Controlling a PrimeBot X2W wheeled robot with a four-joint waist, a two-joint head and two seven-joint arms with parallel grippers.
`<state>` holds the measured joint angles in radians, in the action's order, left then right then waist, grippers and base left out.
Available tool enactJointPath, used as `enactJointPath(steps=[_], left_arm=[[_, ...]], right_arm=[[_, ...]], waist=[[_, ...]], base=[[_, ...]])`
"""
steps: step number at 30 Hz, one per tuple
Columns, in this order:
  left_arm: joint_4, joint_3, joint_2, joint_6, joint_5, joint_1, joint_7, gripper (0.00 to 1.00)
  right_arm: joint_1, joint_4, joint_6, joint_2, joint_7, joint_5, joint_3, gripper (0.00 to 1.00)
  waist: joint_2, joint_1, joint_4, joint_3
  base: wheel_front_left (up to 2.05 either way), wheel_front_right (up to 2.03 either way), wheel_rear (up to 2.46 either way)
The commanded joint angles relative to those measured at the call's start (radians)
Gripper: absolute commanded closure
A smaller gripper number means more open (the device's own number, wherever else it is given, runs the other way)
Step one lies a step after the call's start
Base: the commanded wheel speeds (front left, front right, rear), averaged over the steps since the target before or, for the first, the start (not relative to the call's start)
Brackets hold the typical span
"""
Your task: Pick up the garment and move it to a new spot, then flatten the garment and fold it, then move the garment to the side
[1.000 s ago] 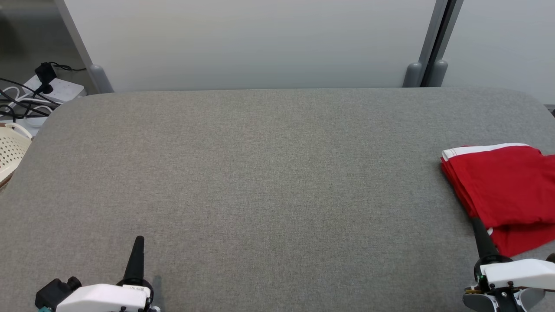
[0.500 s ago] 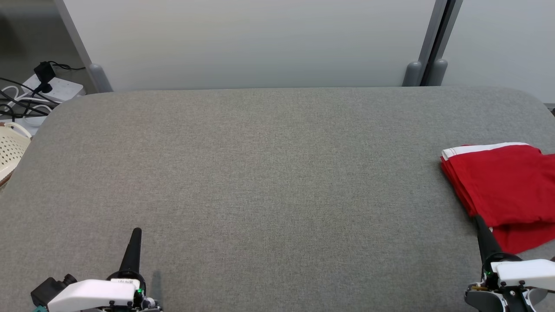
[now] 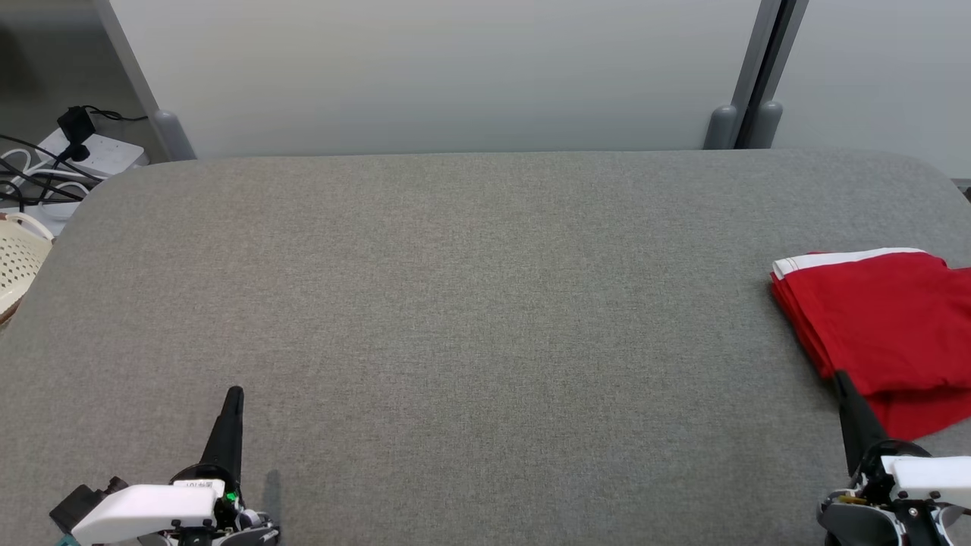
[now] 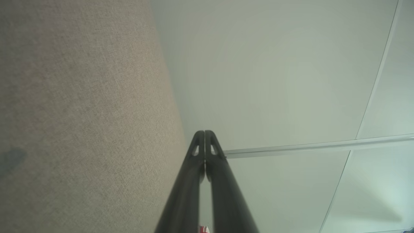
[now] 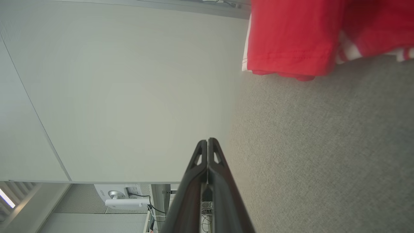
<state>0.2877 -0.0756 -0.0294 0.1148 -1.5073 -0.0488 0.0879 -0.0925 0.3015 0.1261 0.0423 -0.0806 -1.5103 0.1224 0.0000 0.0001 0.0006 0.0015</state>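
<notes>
A broad grey cloth-covered desk [image 3: 485, 303] spans the head view, its far edge rounded at both corners. Behind it stand pale wall panels [image 3: 440, 76], joined at the far right by grey posts [image 3: 747, 121].

The red garment [image 3: 880, 318] lies folded in layers at the desk's right edge (a white band runs along its far side), partly cut off by the picture's border. From the right wrist it shows as red cloth [image 5: 291, 35] with white stripes, lying flat on the desk.

The left hand [image 3: 234, 394] hovers at the near left, its fingers pressed together tip to tip [image 4: 204, 133], holding nothing. The right hand [image 3: 840, 378] sits at the near right, likewise pinched together and empty [image 5: 207, 140]; from the head its tip lines up with the garment's near left corner, but the wrist view shows bare desk between fingers and cloth.

Off the desk's left side sits a cream perforated basket [image 3: 15, 262], and beyond it a white power strip [image 3: 95, 155] with dark cables [image 3: 30, 178].
</notes>
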Motion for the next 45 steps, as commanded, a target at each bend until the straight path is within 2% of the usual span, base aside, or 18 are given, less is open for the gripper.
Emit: enactJointPath(steps=[1,6,45], left_arm=[[-0.035,-0.034,-0.02,0.012,-0.048,-0.056,0.012,1.0],[-0.042,-0.038,-0.021,0.016,-0.101,-0.059,0.025,1.0],[-0.042,-0.038,-0.021,0.016,-0.101,-0.059,0.025,1.0]], right_arm=[[-0.018,-0.045,0.004,0.009,-0.02,-0.047,-0.013,1.0],[-0.015,-0.057,0.005,0.008,-0.033,-0.098,-0.008,1.0],[-0.015,-0.057,0.005,0.008,-0.033,-0.098,-0.009,1.0]], waist=[[0.0,0.0,0.0,0.001],[0.0,0.0,-0.001,0.002],[0.0,0.0,-0.001,0.002]], base=[[0.0,0.0,0.0],[0.0,0.0,0.0],[0.0,0.0,0.0]])
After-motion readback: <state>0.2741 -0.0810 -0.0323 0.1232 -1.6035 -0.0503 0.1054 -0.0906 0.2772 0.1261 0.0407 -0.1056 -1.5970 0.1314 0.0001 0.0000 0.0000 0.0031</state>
